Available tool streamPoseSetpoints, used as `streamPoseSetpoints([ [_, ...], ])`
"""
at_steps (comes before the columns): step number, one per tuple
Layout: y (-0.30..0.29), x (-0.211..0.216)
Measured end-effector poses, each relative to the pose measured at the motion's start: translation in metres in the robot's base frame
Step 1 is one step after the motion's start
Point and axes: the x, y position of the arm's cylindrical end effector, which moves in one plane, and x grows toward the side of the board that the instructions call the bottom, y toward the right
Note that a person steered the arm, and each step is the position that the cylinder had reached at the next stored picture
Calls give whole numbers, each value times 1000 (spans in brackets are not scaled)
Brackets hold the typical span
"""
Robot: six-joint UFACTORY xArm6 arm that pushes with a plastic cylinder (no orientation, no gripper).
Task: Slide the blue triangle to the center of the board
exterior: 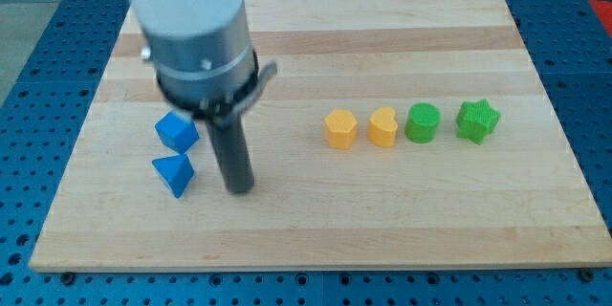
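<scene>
The blue triangle [173, 173] lies just to the view's left of my tip [239, 189], close but with a small gap between them, down near the board's [316, 239] left side. A blue cube [176, 132] sits just above the triangle, up and to the left of my tip. Far off to my tip's right stand four blocks in a row: a yellow hexagon [340, 128], a yellow heart [382, 127], a green cylinder [423, 122] and a green star [477, 120].

On the tabletop [316, 210]: blue cube [176, 132] at left; yellow hexagon [340, 128], yellow heart [382, 127], green cylinder [422, 122], green star [477, 120] in a row.
</scene>
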Motion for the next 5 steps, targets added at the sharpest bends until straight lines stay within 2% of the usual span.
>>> streamPoseSetpoints([
  [1, -79, 25],
  [2, -119, 12],
  [4, -24, -34],
  [5, -54, -31],
])
